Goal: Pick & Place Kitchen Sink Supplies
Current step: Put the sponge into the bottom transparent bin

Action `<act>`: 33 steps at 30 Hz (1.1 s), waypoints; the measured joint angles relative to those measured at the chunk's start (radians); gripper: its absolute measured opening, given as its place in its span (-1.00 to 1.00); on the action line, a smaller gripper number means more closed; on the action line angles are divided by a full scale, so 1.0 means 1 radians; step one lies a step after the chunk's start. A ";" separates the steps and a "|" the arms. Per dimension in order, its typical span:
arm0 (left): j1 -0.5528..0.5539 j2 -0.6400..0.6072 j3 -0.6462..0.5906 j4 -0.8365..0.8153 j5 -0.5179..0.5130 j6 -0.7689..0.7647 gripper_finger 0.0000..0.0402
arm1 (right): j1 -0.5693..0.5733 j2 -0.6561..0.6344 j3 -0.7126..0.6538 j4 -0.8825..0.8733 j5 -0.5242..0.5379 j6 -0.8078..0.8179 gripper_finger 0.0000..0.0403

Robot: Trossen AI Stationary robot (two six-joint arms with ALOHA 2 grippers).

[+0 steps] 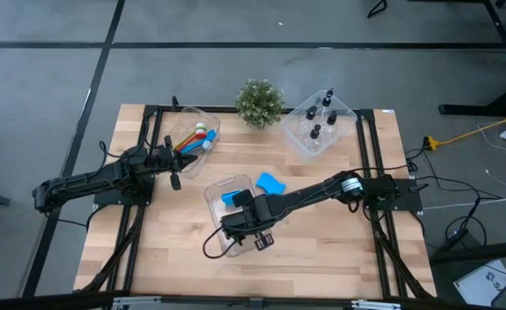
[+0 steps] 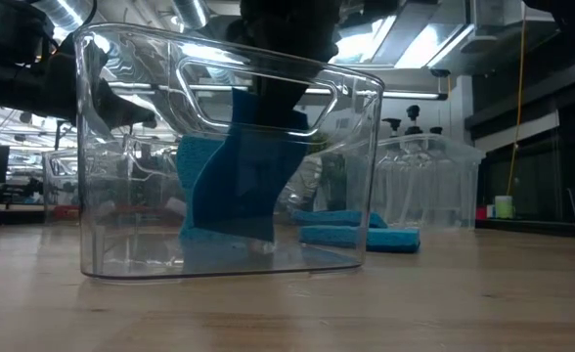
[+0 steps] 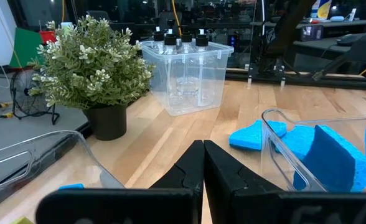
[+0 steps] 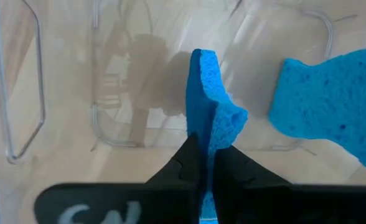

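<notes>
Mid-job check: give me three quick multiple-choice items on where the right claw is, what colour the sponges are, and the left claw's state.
1. The right claw is:
A. over the potted plant
B. inside the clear bin at the table's middle
C. over the bin of bottles

2. The sponge piece in the right claw is:
A. blue
B. red
C. yellow

3. The left claw is:
A. wide open
B. holding a brush
C. shut and empty

Key: 1 B, the high view shows it down in the middle bin; 2 A, the right wrist view shows it pinched and bright blue; 3 C, the left wrist view shows the fingers together with nothing between them.
</notes>
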 joint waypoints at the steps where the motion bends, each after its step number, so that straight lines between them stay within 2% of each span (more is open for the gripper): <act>1: 0.000 0.000 0.000 0.000 0.000 0.000 -0.99 | 0.000 0.000 0.000 0.000 0.004 -0.006 -0.91; 15: 0.000 0.000 0.000 0.000 0.000 0.000 -0.99 | 0.000 0.000 0.000 0.000 0.007 -0.003 -0.74; 27: 0.000 0.000 0.000 0.000 0.000 0.000 -0.99 | 0.000 0.000 0.000 0.002 0.006 0.011 -0.44; 33: 0.000 0.000 0.000 0.000 0.000 0.000 -0.99 | 0.000 0.000 0.000 0.009 -0.002 0.042 -0.38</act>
